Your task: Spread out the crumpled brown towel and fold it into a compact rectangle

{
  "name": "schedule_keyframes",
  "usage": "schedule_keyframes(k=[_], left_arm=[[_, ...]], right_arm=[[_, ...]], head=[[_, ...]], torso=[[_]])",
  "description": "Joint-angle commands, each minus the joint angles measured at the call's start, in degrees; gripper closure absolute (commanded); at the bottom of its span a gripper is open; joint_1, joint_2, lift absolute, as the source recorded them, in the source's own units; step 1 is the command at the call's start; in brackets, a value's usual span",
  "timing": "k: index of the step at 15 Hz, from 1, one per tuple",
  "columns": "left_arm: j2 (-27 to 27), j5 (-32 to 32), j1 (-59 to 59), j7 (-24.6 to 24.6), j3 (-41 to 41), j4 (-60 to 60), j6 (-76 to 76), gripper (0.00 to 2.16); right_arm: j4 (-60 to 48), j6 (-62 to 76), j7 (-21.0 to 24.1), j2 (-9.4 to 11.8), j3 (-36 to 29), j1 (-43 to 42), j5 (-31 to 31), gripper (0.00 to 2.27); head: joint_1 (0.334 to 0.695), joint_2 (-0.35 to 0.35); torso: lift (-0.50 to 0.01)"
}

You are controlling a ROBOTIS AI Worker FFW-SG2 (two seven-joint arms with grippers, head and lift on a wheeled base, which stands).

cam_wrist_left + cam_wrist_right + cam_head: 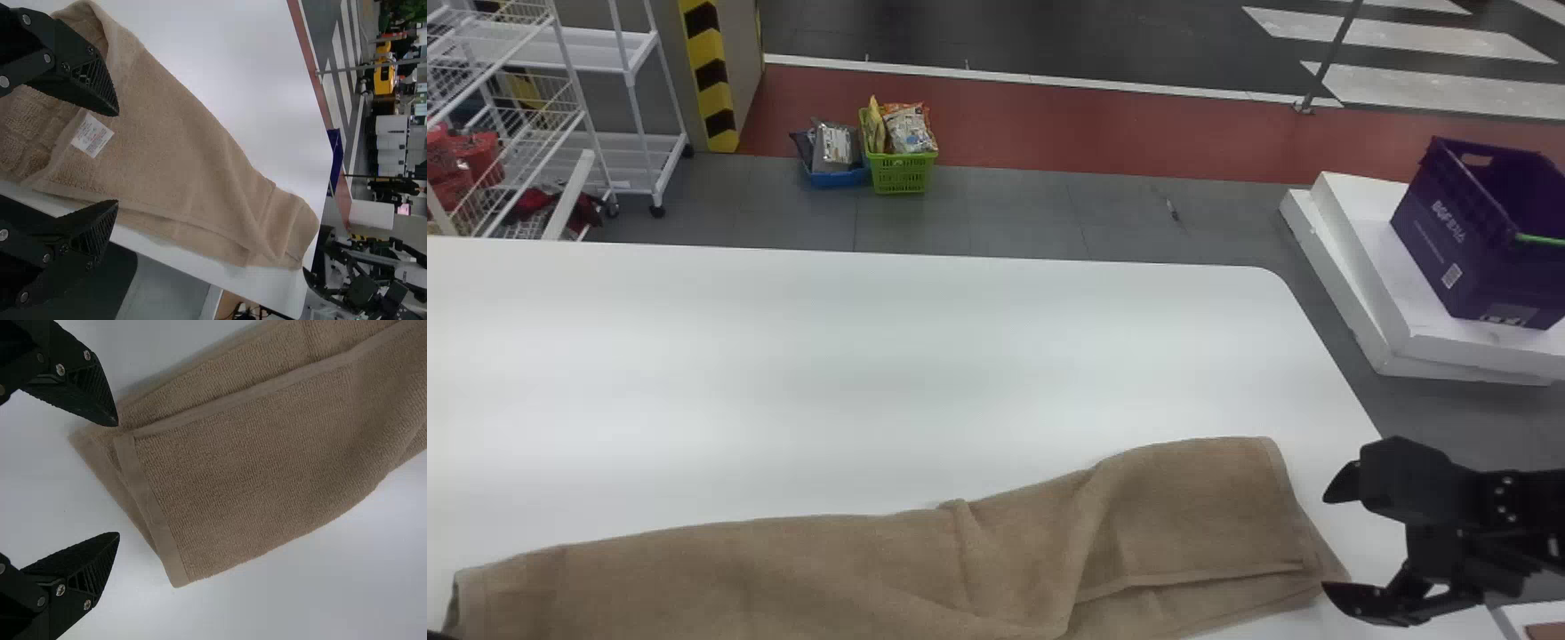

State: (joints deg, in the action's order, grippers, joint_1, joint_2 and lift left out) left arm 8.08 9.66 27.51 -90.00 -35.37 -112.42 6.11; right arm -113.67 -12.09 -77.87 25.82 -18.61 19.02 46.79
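Where the head view looks down on the white table (827,356), the brown towel (854,578) lies along its near side. Its long axis runs from left to right, slanting so that the right end is farther from the robot. Just beside that end is the right gripper (1325,544), its jaws apart. A black bit of the left gripper (436,636) shows at the bottom left corner, by the towel's other end. Out past the table, the purple basket (1432,231) carries light lettering and a square printed code on its side.

The left wrist view shows the left gripper's (117,159) jaws wide apart at the towel. A white tag (92,135) with small print lies flat on the cloth near them, and the towel stretches away lengthwise from that gripper.

In the right wrist view, the right gripper's (118,479) jaws stand apart at the layered, hemmed end; the towel's length points away from them.
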Motion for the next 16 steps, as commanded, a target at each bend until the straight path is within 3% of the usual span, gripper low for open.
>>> schedule_keyframes(k=[1,16], left_arm=[[0.0,0.2,-0.4,-0.6,0.1,0.4,0.0,0.43],[0.0,0.1,-0.4,-0.6,-0.3,0.4,-0.2,0.43]], right_arm=[[0.1,0.0,-0.5,-0.2,0.2,0.1,0.0,0.28],[0.9,-2.6,-0.5,-0.6,1.7,-1.4,0.1,0.41]], head=[[0.695,-0.166],[0.695,-0.142]], torso=[[-0.127],[-0.127]])
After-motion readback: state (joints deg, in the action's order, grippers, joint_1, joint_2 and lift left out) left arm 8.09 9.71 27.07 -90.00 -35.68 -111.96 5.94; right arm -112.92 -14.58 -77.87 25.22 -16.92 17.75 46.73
